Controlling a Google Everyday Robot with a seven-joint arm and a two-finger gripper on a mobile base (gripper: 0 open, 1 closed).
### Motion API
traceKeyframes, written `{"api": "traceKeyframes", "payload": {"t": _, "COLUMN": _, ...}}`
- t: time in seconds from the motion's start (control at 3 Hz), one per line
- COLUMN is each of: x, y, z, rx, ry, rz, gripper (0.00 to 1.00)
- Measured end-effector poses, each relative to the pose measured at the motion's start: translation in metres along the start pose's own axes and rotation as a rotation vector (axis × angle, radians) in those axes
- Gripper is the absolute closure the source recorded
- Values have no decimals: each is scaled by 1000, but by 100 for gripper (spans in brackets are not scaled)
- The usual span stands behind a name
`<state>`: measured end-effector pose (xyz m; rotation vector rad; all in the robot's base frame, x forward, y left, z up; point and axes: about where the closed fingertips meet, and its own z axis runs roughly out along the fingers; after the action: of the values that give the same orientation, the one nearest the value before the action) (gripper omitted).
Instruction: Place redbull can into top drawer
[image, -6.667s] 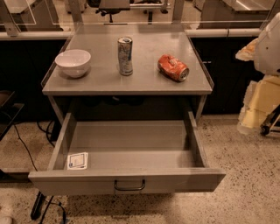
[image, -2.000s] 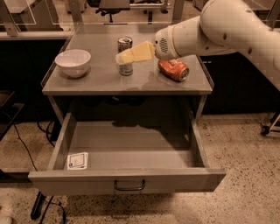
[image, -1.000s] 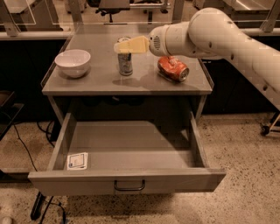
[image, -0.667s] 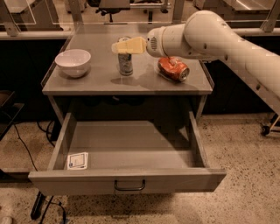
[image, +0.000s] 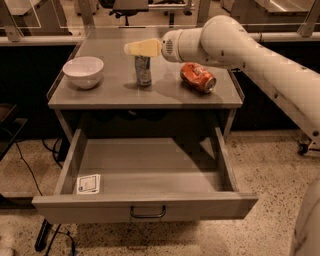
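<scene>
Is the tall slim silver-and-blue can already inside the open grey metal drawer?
No, the can stands upright on the tabletop beneath the gripper; the drawer holds only a white sticker.

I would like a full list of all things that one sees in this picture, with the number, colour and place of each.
redbull can: one, silver and blue, upright on the table top, between bowl and crushed can.
bowl: one, white, left part of the table top.
crushed can: one, orange-red, lying on the right part of the table top.
table: one, grey.
top drawer: one, grey, pulled open below the table top.
sticker: one, white, front left corner of the drawer floor.
handle: one, dark wire, on the drawer front.
floor: light, speckled.
arm: one, white, reaching in from the right above the table.
gripper: one, pale yellow, just above the redbull can's top.
</scene>
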<state>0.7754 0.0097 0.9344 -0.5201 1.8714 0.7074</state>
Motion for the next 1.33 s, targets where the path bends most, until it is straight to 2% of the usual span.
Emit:
{"api": "traceKeyframes", "payload": {"t": 0.33, "x": 8, "y": 4, "z": 5, "rx": -6, "ry": 16, "rz": 24, "gripper": 0}}
{"api": "traceKeyframes", "payload": {"t": 1.0, "x": 8, "y": 9, "z": 12, "rx": -19, "ry": 12, "rz": 31, "gripper": 0}}
{"api": "traceKeyframes", "payload": {"t": 1.33, "x": 15, "y": 17, "z": 24, "rx": -43, "ry": 19, "rz": 39, "gripper": 0}}
